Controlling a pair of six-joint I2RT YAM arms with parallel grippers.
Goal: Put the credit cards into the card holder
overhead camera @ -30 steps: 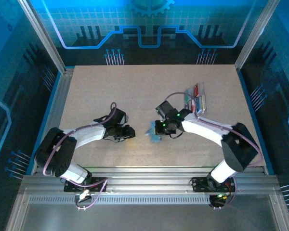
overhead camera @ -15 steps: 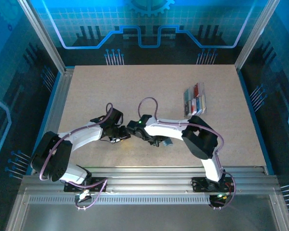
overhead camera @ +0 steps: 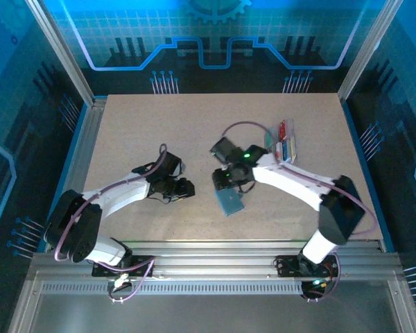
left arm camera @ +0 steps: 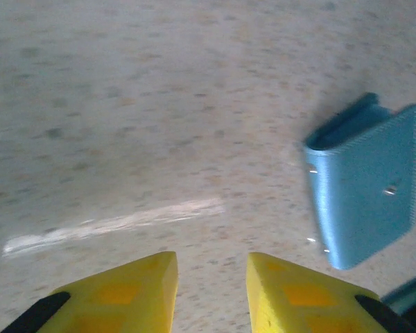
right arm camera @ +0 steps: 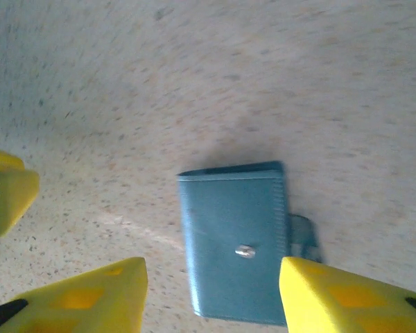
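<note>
While the right gripper point(right arm camera: 209, 272) hangs with its jaws spread wide and empty, the card holder point(right arm camera: 236, 243) lies flat on the table point(right arm camera: 263, 83) below the gap between its fingers, nearer the right-hand one, stud facing up. The left gripper point(left arm camera: 209, 267), fingers slightly parted and holding nothing, has the holder ahead and off to its right, not touching. The credit cards point(overhead camera: 284, 139) sit in a clear tray point(overhead camera: 269, 154) beside the right wrist, on the side away from the holder.
</note>
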